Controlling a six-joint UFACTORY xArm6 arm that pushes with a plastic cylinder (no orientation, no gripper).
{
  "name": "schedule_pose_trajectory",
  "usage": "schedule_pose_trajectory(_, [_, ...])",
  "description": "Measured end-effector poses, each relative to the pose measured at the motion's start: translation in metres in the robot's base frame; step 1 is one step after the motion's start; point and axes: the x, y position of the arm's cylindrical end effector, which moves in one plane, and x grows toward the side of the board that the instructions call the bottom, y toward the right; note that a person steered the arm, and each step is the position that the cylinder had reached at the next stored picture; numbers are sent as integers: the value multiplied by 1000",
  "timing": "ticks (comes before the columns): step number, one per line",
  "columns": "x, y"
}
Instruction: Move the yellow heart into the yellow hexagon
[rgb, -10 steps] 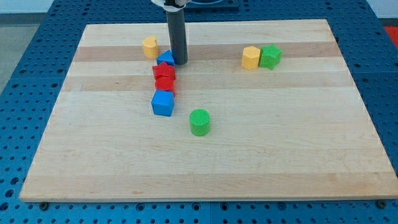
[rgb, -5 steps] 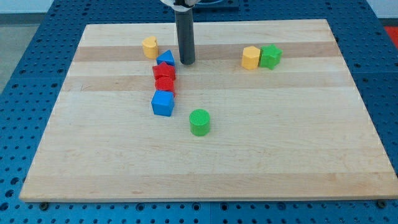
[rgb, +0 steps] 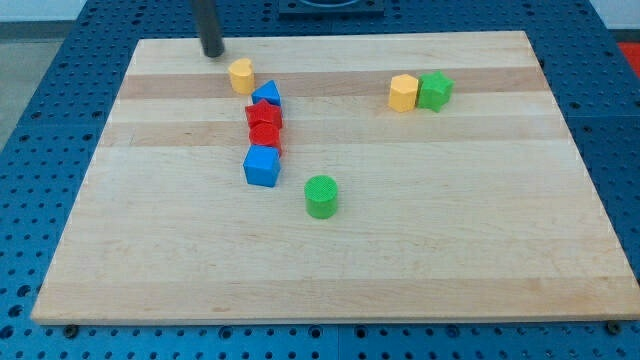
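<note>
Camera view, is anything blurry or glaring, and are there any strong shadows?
Camera view: the blocks look sharp, the yellow heart and yellow hexagon clear-edged; the rod looks slightly soft, my tip near the board's top edge, up-left of the heart; lighting even, shadows faint, no glare on the wood.

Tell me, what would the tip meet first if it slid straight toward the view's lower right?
Most likely the yellow heart, which lies close to my tip on that side. The blue triangle sits just beyond it. One view cannot fix the exact line.
</note>
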Motion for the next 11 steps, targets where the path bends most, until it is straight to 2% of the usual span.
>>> schedule_pose_trajectory(1, [20, -33])
schedule_pose_trajectory(2, [53, -36])
schedule_pose_trajectory(3, [66, -17])
schedule_pose_trajectory(7, [60, 130])
schedule_pose_trajectory(9, [51, 151])
schedule_pose_trajectory(11, [2, 146])
